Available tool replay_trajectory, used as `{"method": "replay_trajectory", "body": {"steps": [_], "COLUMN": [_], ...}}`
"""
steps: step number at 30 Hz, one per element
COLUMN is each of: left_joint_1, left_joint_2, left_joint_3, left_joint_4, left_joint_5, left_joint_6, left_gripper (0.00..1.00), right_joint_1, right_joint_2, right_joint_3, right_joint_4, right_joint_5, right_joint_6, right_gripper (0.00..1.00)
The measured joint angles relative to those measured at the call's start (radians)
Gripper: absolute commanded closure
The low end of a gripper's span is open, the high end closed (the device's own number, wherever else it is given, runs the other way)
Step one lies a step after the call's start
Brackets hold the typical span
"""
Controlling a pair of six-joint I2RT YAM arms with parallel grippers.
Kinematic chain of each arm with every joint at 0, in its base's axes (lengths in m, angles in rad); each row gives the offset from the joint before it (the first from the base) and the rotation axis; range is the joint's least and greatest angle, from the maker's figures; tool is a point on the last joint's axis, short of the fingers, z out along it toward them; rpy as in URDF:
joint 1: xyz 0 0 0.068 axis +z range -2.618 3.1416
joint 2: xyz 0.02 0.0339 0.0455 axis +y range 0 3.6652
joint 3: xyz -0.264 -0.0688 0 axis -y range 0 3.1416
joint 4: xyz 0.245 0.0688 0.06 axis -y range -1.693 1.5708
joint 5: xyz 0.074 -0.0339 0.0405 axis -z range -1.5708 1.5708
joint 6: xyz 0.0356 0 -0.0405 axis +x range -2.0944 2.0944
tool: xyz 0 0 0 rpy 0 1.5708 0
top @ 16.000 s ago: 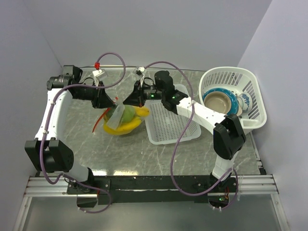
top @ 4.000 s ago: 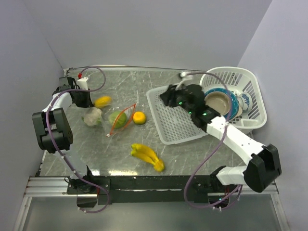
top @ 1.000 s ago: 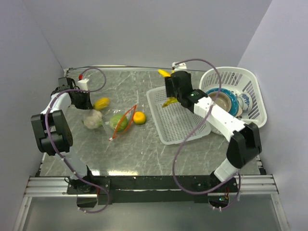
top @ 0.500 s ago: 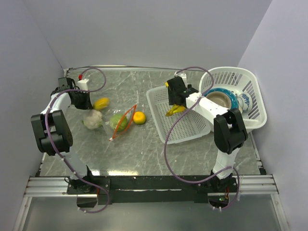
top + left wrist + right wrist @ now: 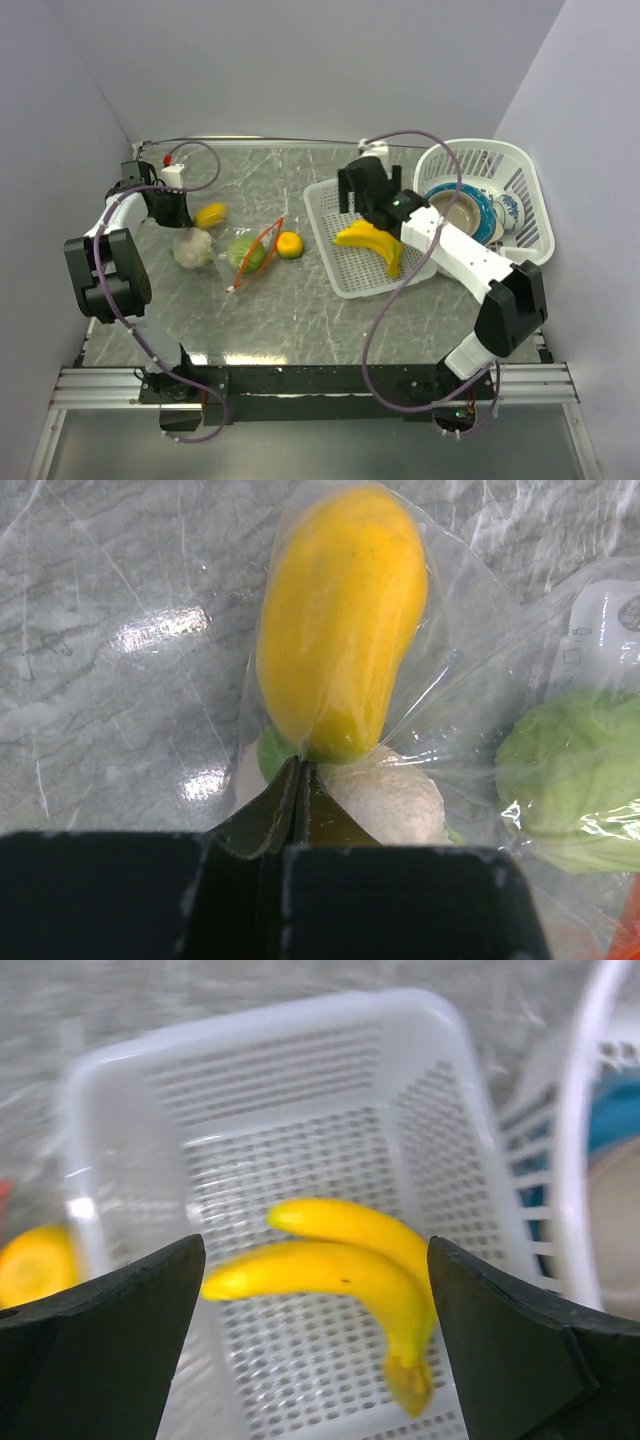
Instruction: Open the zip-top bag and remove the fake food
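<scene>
The zip-top bag (image 5: 262, 243) lies flat at mid-left, its orange-red strip slanting. My left gripper (image 5: 172, 206) is shut, and in the left wrist view its fingertips (image 5: 300, 772) pinch the clear film of the zip-top bag (image 5: 470, 680). The film covers a yellow oval fruit (image 5: 342, 620), a cauliflower (image 5: 390, 795) and a green leafy ball (image 5: 575, 770). From above, the fruit (image 5: 211, 214), cauliflower (image 5: 192, 247) and green ball (image 5: 244, 250) lie in the bag, an orange (image 5: 289, 244) beside it. A banana bunch (image 5: 373, 243) lies loose in the white rectangular basket (image 5: 340, 280). My right gripper (image 5: 362, 188) is open above the banana bunch (image 5: 340, 1265).
A round white basket (image 5: 520, 180) at the right holds a tan bowl (image 5: 454, 210) inside a blue one. The rectangular basket's rim (image 5: 250, 1030) and the round basket's wall (image 5: 585, 1160) show in the right wrist view. Walls close in on the left, back and right.
My right gripper has opened wider and let go of the banana bunch, which now lies in the rectangular basket. The left arm has moved down and to the left, and the bag now lies on the table.
</scene>
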Motion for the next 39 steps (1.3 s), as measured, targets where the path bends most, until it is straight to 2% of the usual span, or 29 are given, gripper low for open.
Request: {"method": "replay_trajectory", "body": {"steps": [6,9,15,26,33,39], "left_joint_1": [0.0,0.0,0.0,0.032,0.098,0.113], "left_joint_2": [0.0,0.0,0.0,0.0,0.0,0.0], "left_joint_3": [0.0,0.0,0.0,0.0,0.033,0.042], "left_joint_4": [0.0,0.0,0.0,-0.016,-0.078,-0.113], "left_joint_5": [0.001,0.001,-0.001,0.001,0.0,0.006], "left_joint_6": [0.0,0.0,0.002,0.029,0.073,0.092], "left_gripper": [0.99,0.99,0.99,0.99,0.99,0.99], "right_joint_1": [0.257,0.308,0.312,0.311,0.31,0.306], "right_joint_2": [0.017,0.09,0.259,0.483,0.52,0.528], "right_joint_3": [-0.002,0.005,0.068,0.261,0.246,0.244], "right_joint_4": [0.063,0.088,0.081,0.057,0.063,0.077], "right_joint_5": [-0.079,-0.159,-0.249,-0.249,-0.245,-0.251], "right_joint_6": [-0.066,-0.081,-0.08,-0.039,-0.032,-0.031], "right_gripper": [0.0,0.0,0.0,0.0,0.0,0.0]}}
